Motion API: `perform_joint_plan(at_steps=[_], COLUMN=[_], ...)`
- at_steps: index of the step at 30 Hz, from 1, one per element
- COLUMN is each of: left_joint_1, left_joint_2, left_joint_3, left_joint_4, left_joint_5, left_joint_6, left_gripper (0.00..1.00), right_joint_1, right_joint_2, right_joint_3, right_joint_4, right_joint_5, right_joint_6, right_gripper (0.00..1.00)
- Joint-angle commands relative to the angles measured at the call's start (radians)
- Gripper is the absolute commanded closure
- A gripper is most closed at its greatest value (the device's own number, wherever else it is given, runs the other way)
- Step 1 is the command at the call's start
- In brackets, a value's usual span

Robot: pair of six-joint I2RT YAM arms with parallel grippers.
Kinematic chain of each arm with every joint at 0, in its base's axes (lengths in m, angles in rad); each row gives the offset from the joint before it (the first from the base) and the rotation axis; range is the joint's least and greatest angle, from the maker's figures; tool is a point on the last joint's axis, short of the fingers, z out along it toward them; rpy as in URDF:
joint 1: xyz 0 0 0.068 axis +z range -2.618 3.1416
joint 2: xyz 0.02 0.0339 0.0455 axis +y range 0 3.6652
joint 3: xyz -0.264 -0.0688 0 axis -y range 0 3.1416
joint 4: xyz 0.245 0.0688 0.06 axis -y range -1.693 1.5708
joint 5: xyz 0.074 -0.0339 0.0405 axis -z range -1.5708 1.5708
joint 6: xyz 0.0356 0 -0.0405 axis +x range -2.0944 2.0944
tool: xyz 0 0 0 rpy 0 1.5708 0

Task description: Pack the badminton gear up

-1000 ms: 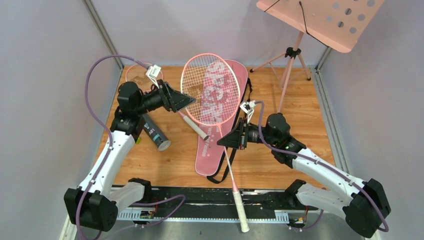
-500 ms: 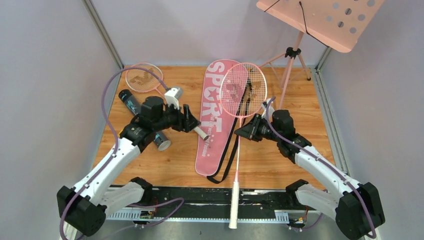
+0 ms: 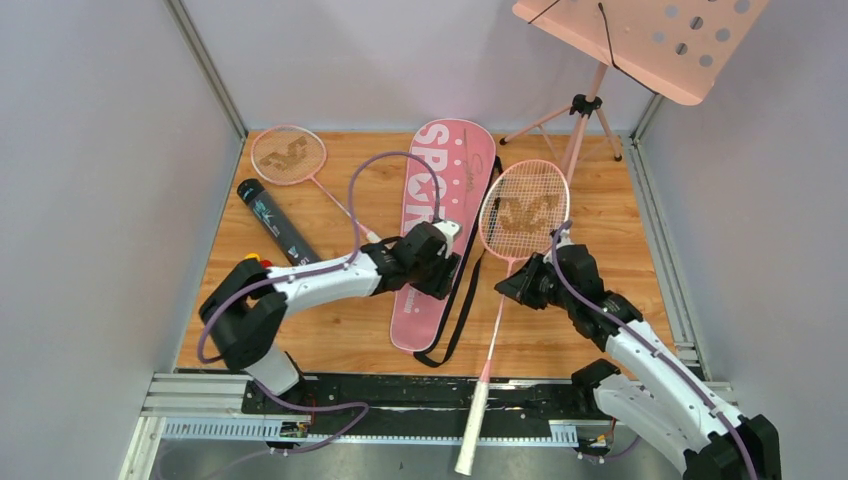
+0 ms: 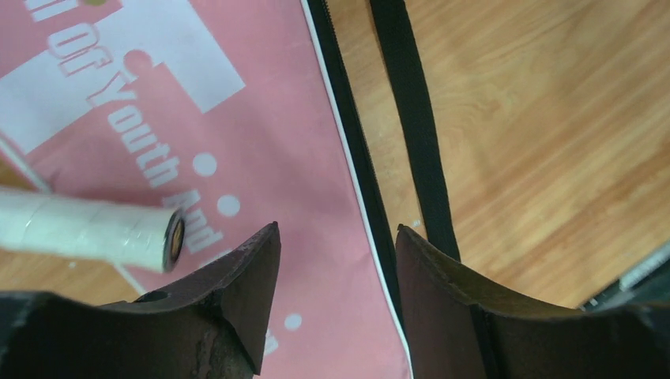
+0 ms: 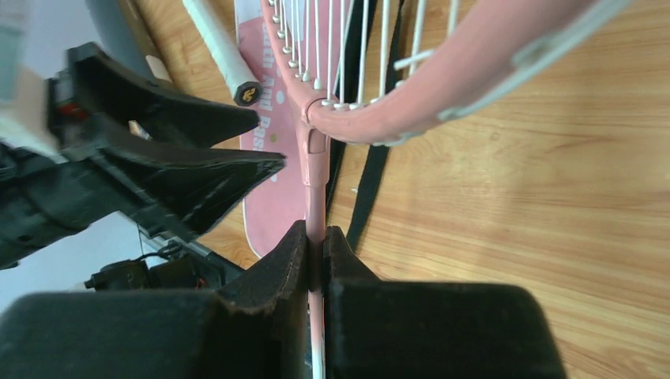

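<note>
The nearer pink racket (image 3: 524, 208) (image 5: 411, 95) pokes its white handle out past the near edge of the wooden table (image 3: 620, 200), over the black rail. Its thin shaft is pinched tight between the jaws of the right gripper (image 3: 506, 287) (image 5: 316, 237), just below the head. The strung head sits over bare wood, right of the pink "SPORT" bag (image 3: 448, 165) (image 4: 261, 118). Whether the head rests on the table or is lifted off it I cannot tell. To the left, the left gripper (image 3: 448, 280) (image 4: 338, 233) hovers over the lower part of the bag. Its jaws are spread wide and grip nothing, with the bag's black-trimmed right edge showing between them. The butt of the second racket (image 3: 288, 155) (image 4: 87, 229) (image 5: 217, 39) lies on the bag just beside that gripper. Its shaft runs away to the far left, where the small head lies flat on the wood. The long black tube (image 3: 272, 220) lies aslant near the left wall, its near end hidden behind the left arm. On the table's far right corner stands a pink music stand (image 3: 640, 35).
</note>
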Motion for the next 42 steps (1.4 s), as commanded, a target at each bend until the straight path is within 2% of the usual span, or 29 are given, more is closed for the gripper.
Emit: perform_joint_plan(at_steps=[1, 4, 7, 19, 23, 25, 27, 28, 30, 31, 38, 42], left_joint_1=[-0.058, -0.096, -0.117, -0.138, -0.144, -0.146, -0.148, -0.149, -0.149, -0.150, -0.149, -0.149], left_joint_2=[0.125, 0.210, 0.254, 0.341, 0.337, 0.331, 0.316, 0.310, 0.290, 0.271, 0.168, 0.131], left_joint_3=[0.106, 0.167, 0.192, 0.212, 0.205, 0.205, 0.204, 0.200, 0.187, 0.182, 0.108, 0.092], left_joint_4=[0.086, 0.051, 0.027, 0.009, 0.019, 0.020, 0.021, 0.022, 0.030, 0.039, 0.107, 0.118], left_joint_5=[-0.068, -0.160, -0.231, -0.304, -0.314, -0.314, -0.308, -0.304, -0.294, -0.291, -0.288, -0.307], left_joint_6=[0.021, 0.051, 0.059, 0.041, 0.044, 0.043, 0.041, 0.039, 0.031, 0.025, -0.042, -0.053], left_gripper=[0.35, 0.29, 0.29, 0.43, 0.53, 0.62, 0.75, 0.84, 0.97, 1.00, 1.00, 1.00], right_joint_1=[0.000, 0.000, 0.000, 0.001, 0.001, 0.000, 0.000, 0.000, 0.000, 0.000, 0.001, 0.000], right_joint_2=[-0.059, -0.089, -0.114, -0.159, -0.157, -0.155, -0.150, -0.145, -0.136, -0.126, -0.066, -0.022], right_joint_3=[-0.005, -0.022, -0.039, -0.080, -0.089, -0.092, -0.095, -0.097, -0.098, -0.098, -0.102, -0.111], right_joint_4=[-0.040, -0.052, -0.051, -0.043, -0.024, -0.017, -0.011, -0.005, 0.007, 0.010, 0.036, 0.053], right_joint_5=[0.104, 0.129, 0.139, 0.136, 0.112, 0.103, 0.091, 0.081, 0.057, 0.044, -0.012, 0.008], right_joint_6=[-0.005, -0.010, -0.007, -0.013, -0.008, -0.005, -0.003, -0.001, 0.003, 0.004, 0.014, 0.035], right_gripper=[1.00, 1.00, 1.00, 1.00, 1.00, 1.00, 1.00, 1.00, 1.00, 1.00, 1.00, 1.00])
